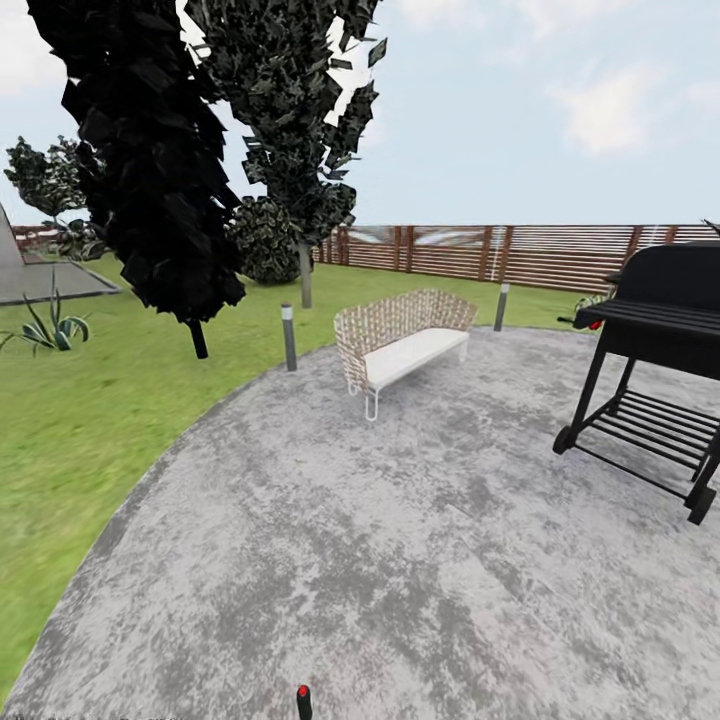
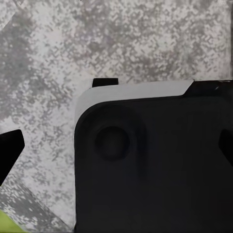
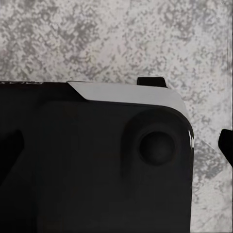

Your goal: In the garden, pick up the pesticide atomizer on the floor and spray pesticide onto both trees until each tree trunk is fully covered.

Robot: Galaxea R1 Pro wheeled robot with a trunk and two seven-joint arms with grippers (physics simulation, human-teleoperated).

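On paved patch's near edge — pesticide atomizer [image 1: 303, 701] upright | light, rigid, small — grip its dark body | tool states: cannot tell.

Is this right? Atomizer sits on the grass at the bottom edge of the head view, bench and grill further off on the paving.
Not quite. The head view shows the pesticide atomizer standing on the grey paving, not on the grass. The rest holds: it is at the bottom edge, and the bench and grill sit further off on the paving.
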